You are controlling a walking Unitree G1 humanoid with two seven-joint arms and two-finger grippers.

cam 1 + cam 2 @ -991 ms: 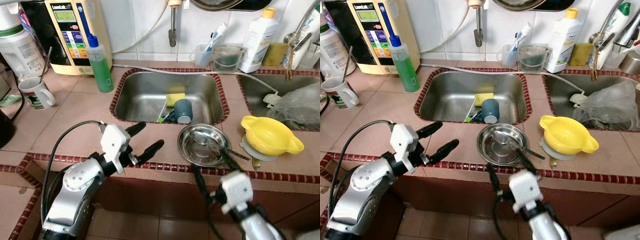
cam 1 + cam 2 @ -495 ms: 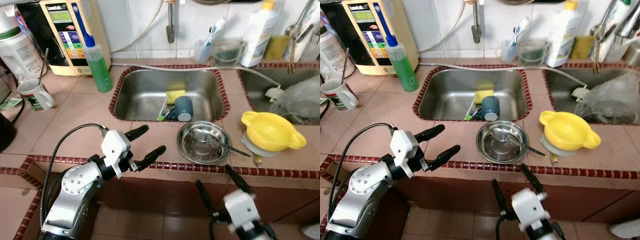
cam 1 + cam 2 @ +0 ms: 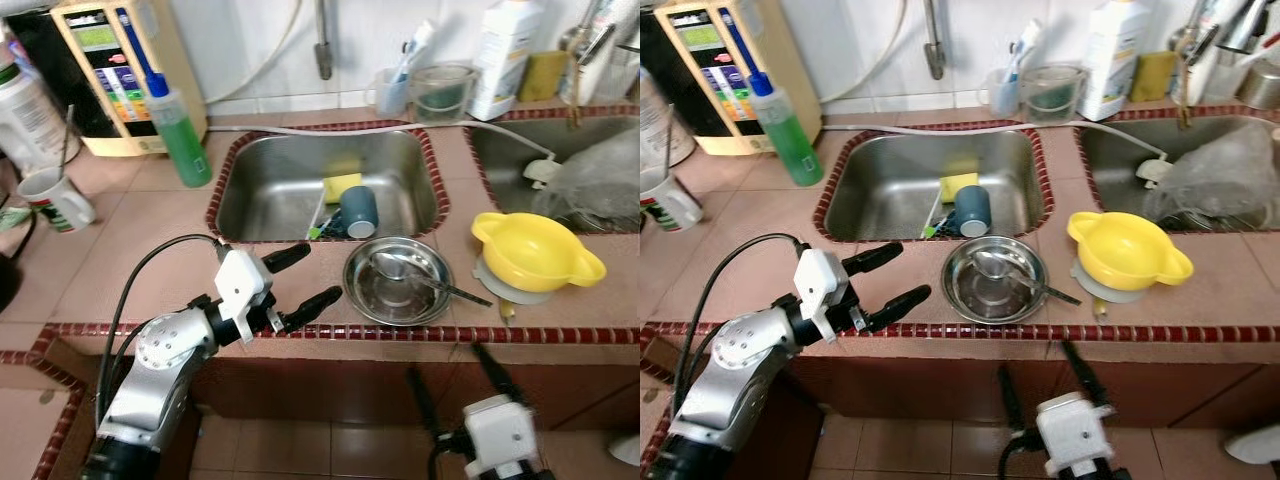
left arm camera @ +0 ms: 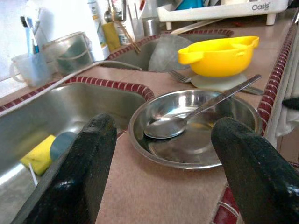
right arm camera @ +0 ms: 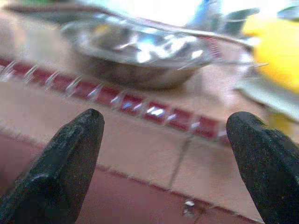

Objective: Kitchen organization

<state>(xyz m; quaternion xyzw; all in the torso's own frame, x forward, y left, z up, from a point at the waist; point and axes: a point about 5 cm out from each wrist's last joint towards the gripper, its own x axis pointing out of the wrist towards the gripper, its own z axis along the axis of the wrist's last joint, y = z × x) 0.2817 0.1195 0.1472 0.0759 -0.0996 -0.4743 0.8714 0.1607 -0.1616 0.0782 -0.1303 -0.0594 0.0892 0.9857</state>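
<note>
Steel bowl sits beside the empty, wide-open left end effector.

Right gripper has dropped from the steel bowl to below the counter edge, fingers spread, empty.

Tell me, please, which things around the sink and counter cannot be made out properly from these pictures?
- Contents of the clear plastic bag in the second sink: left eye view, hidden by crumpled plastic.
- Fork: left wrist view, mostly covered by the yellow bowl.
- Steel bowl: right wrist view, motion blur.
- White bottle: left eye view, top cut off; label too small.
</note>
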